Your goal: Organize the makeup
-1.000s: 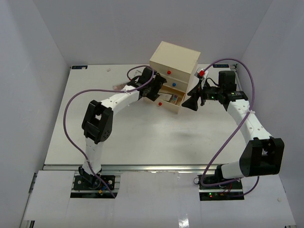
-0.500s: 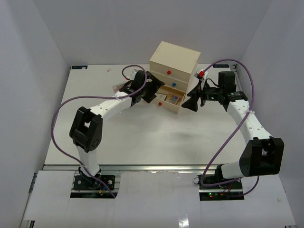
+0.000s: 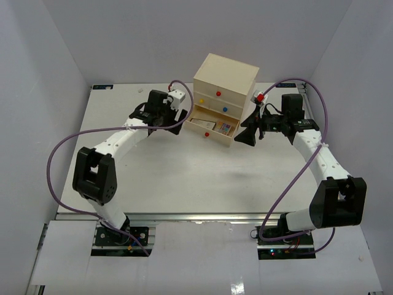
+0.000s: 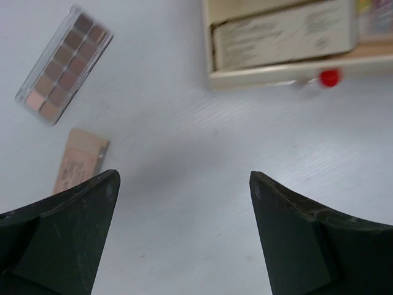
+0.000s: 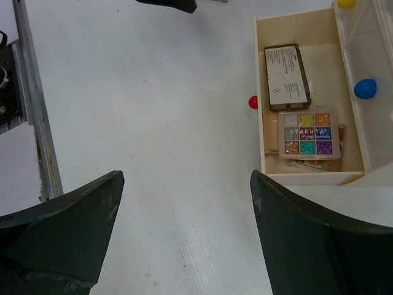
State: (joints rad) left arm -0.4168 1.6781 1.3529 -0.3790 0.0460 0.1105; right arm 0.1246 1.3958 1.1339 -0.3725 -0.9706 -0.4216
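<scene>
A brown eyeshadow palette (image 4: 64, 64) and a tan flat box (image 4: 80, 161) lie on the white table to the left of the chest. My left gripper (image 4: 184, 179) is open and empty above bare table between them and the open bottom drawer (image 4: 270, 74). It also shows in the top view (image 3: 161, 118). The drawer (image 5: 265, 92) holds a dark box (image 5: 287, 77) and a colourful glitter palette (image 5: 307, 133). My right gripper (image 5: 187, 179) is open and empty, hovering over the table in front of the drawer, and shows in the top view (image 3: 247, 136).
The cream four-drawer chest (image 3: 226, 78) stands at the back middle, with a yellow knob (image 5: 346, 3), a blue knob (image 5: 365, 88) and two red knobs (image 5: 253, 102). The three upper drawers are shut. White walls enclose the table on three sides.
My left arm has swung left, away from the open drawer, and now hovers over the table near the palette. The right arm has not moved.
</scene>
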